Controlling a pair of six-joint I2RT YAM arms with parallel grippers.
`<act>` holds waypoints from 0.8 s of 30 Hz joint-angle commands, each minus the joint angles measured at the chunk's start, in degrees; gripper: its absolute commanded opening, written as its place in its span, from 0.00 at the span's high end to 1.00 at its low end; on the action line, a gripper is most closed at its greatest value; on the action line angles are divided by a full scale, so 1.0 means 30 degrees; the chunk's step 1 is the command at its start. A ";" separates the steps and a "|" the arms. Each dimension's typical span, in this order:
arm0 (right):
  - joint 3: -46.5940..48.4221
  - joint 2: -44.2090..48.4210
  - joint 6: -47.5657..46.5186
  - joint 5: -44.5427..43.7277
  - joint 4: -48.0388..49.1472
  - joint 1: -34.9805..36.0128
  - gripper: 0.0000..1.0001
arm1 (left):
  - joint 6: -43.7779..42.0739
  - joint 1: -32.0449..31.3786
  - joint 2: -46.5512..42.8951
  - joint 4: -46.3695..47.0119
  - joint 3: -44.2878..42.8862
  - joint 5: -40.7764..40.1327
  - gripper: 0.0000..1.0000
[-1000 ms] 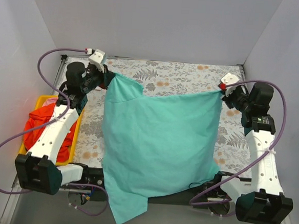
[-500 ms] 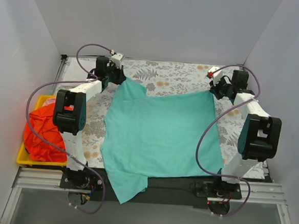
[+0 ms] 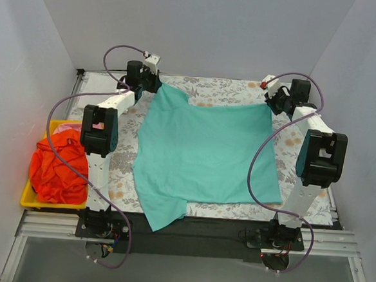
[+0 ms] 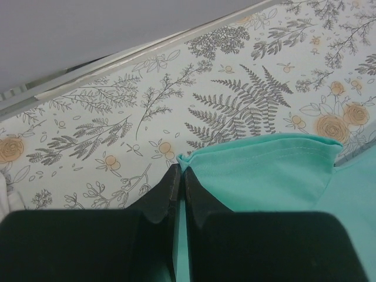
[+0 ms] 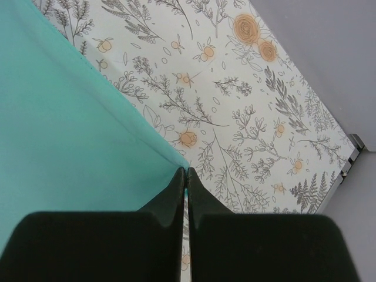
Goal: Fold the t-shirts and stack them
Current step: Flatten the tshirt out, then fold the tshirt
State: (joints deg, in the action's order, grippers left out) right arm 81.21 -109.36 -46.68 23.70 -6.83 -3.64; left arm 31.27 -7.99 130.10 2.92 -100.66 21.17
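Note:
The teal-green t-shirt (image 3: 203,152) lies spread nearly flat on the floral tablecloth (image 3: 227,92), its near left part hanging over the table's front edge. My left gripper (image 3: 154,87) is shut on the shirt's far left corner (image 4: 258,170), low over the cloth (image 4: 181,168). My right gripper (image 3: 272,105) is shut on the shirt's far right corner (image 5: 88,135), pinching the tip (image 5: 186,170). The orange-red t-shirt (image 3: 57,167) lies bunched in the yellow tray, with a bit of pink cloth (image 3: 69,127) at its far end. The white shirt lies at the table's far left corner.
The yellow tray (image 3: 34,201) stands on the table's left side. Grey walls close in the back and both sides. The table's far rail (image 4: 117,59) runs just beyond the left gripper. Purple cables loop above both arms.
Both arms have stretched to the far edge of the table and lowered. The teal-green shirt was drawn away from the front edge and now lies flatter.

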 commanded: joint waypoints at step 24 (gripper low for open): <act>-0.2460 0.3405 -0.4010 0.1503 -0.0886 -0.0457 0.99 | -0.2600 -0.1173 -1.1519 -0.3871 0.9001 0.1061 1.00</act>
State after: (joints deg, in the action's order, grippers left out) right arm 74.67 -102.67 -55.81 26.39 -9.08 -4.38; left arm 25.63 -10.33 100.73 -3.70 -75.59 23.18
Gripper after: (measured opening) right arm 0.022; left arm 0.018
